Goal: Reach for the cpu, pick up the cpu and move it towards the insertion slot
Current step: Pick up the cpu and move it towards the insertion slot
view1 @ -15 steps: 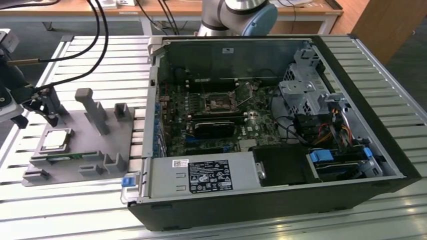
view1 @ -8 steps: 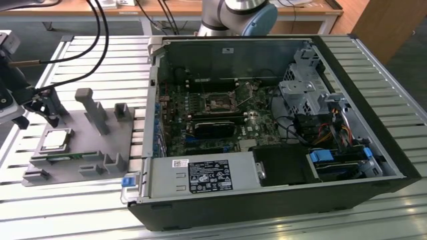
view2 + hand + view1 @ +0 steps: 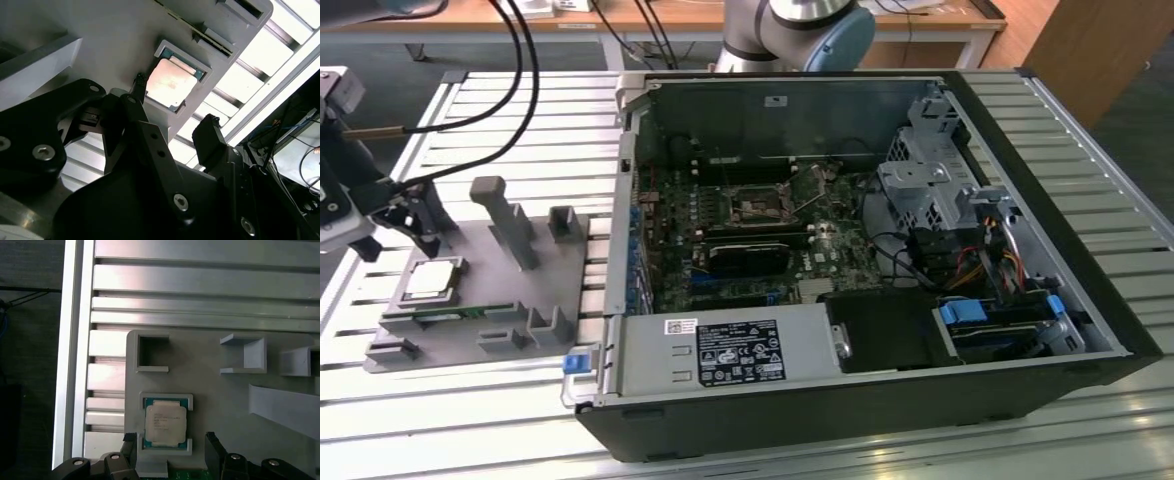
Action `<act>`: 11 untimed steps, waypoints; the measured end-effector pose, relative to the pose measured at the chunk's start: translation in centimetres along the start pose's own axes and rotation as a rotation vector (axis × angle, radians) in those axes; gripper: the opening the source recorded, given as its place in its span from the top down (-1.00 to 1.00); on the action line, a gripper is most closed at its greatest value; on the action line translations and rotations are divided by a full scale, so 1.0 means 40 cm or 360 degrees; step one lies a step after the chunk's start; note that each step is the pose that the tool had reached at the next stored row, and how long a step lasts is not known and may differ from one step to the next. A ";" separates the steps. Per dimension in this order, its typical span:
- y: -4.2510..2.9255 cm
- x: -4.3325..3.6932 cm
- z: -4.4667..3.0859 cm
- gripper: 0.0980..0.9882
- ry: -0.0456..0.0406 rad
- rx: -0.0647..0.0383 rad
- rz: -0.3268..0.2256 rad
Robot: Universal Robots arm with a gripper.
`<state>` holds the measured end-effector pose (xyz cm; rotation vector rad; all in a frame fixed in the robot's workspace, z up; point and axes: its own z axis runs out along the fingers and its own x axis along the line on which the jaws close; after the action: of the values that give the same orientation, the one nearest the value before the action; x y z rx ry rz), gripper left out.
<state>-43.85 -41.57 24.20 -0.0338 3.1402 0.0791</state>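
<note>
Your gripper (image 3: pixel 170 439) sits closest to the lens in both wrist views, jaws apart and gripping nothing. Between the jaws and just beyond their tips lies the cpu (image 3: pixel 166 423), flat in its square recess of the grey plastic fixture (image 3: pixel 215 405). Neither jaw touches its rim. Well apart from the jaws, inside the open computer case (image 3: pixel 881 430), the insertion slot (image 3: pixel 758 208) shows its dark centre on the motherboard. The reach looks almost complete, while the grasp, the lift and the carry towards the slot are not yet done.
</note>
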 end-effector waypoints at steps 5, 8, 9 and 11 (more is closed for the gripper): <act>-0.001 0.000 0.005 -0.23 0.0000 0.0000 0.0000; -0.001 -0.001 0.008 -0.23 -0.0001 0.0000 0.0000; -0.001 -0.001 0.009 -0.23 -0.0001 0.0000 0.0000; -0.001 -0.002 0.012 -0.23 -0.0001 0.0000 0.0000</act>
<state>-43.78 -41.59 23.74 -0.0338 3.1398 0.0790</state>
